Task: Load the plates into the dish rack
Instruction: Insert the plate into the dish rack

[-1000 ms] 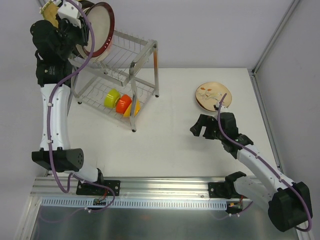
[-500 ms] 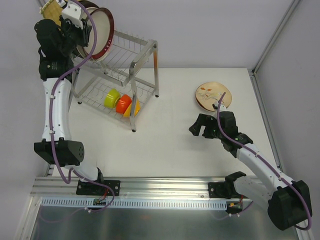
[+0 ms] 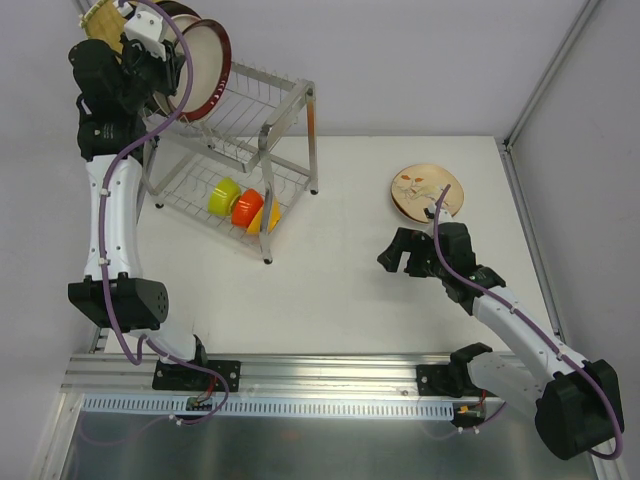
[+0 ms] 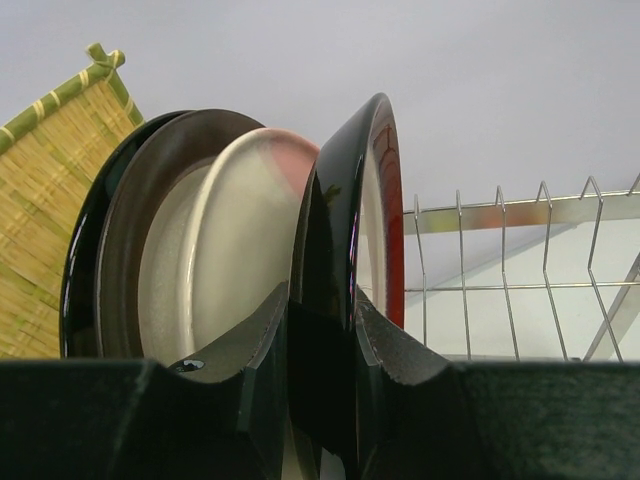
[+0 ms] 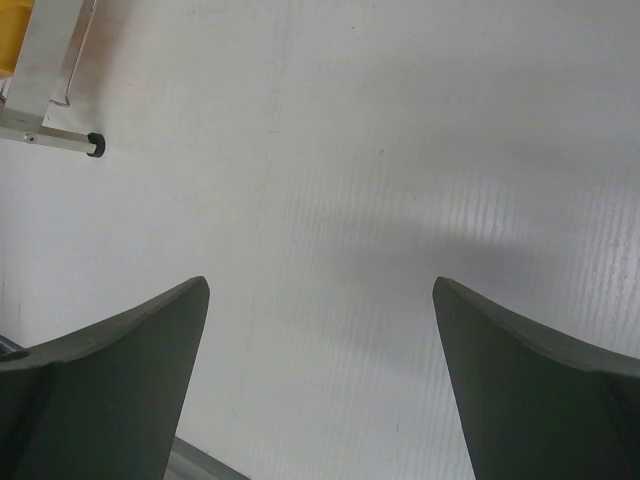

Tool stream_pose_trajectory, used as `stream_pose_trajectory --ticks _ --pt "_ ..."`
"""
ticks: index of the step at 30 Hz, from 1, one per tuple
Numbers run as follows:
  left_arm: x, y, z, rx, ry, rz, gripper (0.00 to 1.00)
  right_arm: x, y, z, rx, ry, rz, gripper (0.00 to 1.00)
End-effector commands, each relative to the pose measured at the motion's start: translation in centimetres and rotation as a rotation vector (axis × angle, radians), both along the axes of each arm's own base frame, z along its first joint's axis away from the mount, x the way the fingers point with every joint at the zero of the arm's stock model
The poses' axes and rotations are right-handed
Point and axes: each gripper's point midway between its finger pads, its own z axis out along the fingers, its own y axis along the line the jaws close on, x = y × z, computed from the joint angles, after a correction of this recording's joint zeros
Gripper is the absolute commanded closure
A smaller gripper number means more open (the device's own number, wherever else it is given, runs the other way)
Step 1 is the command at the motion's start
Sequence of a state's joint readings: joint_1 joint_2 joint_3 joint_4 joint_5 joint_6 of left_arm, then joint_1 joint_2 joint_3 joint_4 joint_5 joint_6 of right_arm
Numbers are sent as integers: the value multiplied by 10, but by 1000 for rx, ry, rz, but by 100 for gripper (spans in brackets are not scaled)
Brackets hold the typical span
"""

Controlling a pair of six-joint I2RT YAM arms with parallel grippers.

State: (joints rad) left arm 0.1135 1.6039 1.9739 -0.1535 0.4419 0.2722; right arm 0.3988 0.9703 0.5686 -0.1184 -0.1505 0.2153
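Your left gripper was clamped on the lower rim of the dark-rimmed plate. It held the plate on edge at the top tier of the dish rack, just beside several other plates and 1 woven yellow plate. 1 floral plate lay on the table near your right gripper, which hung wide open and empty. 3 bowls sat in the lower tier. Compared with 1 second earlier, the left arm stood straighter and the held plate slightly lower.

You have bright, even light; a soft shadow falls on the tabletop, and the fingers of the right tool look blurred
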Motion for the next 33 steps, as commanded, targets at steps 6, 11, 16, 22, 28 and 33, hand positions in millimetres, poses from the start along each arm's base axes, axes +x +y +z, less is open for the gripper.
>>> stream_pose_trajectory --ticks 6,11,16,22,28,33 --pt "-17 5 59 12 -213 -7 100 11 6 23 20 -60 24 1" --pt "-12 9 52 -1 -193 2 98 10 6 23 21 -60 26 0" --pt "-6 8 44 -13 -170 -11 96 9 6 21 18 -58 27 0" --pt "-1 9 34 -30 -141 -11 87 9 6 22 17 -59 28 0" --pt "-2 10 34 -32 -142 -2 76 8 5 20 16 -54 27 0" --pt "-2 11 34 -36 -141 2 66 7 5 21 18 -56 28 0"
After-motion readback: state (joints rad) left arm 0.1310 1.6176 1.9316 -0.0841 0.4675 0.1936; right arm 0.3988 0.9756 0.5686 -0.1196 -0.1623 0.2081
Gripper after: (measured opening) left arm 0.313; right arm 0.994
